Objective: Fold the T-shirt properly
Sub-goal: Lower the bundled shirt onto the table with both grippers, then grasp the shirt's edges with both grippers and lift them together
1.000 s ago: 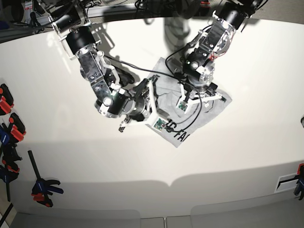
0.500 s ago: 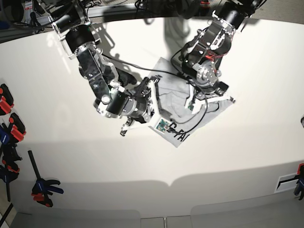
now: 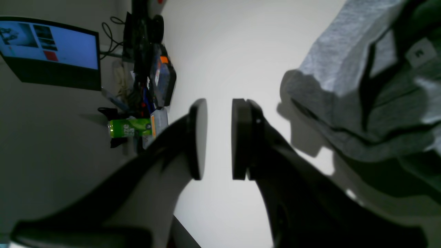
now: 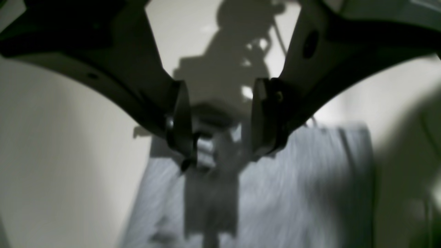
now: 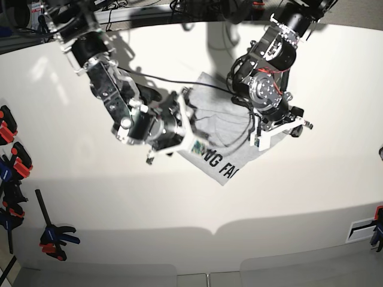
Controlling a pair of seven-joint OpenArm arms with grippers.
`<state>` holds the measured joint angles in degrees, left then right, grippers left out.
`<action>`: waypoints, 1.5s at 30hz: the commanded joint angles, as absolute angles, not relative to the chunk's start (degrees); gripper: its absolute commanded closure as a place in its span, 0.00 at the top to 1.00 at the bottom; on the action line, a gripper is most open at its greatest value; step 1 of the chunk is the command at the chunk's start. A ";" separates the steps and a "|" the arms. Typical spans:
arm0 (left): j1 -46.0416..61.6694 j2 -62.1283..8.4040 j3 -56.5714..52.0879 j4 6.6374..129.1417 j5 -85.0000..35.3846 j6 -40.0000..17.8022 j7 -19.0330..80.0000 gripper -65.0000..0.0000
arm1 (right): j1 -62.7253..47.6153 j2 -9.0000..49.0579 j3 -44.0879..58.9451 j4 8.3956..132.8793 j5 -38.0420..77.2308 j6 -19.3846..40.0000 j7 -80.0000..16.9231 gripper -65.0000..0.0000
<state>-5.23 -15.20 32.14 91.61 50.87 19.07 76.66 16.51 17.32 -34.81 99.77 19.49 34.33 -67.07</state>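
Base view: left hand (image 5: pixel 281 127) and right hand (image 5: pixel 182 128) now released, drawn back off folded light heather-grey cotton T-shirt (image 5: pixel 218 125) | black lettering re-exposed | fold looks set on white desk (image 5: pixel 311 185)

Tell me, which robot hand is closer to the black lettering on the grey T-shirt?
The right hand. It hovers at the edge of the light grey cotton T-shirt, just above the black lettering. The left hand sits farther off, beyond the shirt's opposite edge.
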 commanded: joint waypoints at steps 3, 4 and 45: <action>-6.20 -15.27 31.92 92.71 52.40 20.40 76.49 0.17 | 18.13 19.59 -40.86 100.82 15.70 38.50 -61.63 0.42; -6.20 -15.27 31.92 92.71 52.40 20.40 76.49 0.17 | 18.48 19.90 -43.05 100.82 12.53 38.63 -60.18 0.42; -5.87 -15.27 31.92 92.71 52.01 20.40 76.49 0.17 | 23.64 15.64 -52.64 96.27 2.72 33.82 -55.20 0.00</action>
<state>-4.91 -15.22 32.14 91.61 50.41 19.09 76.77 22.63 15.86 -53.01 95.15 2.37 34.02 -56.18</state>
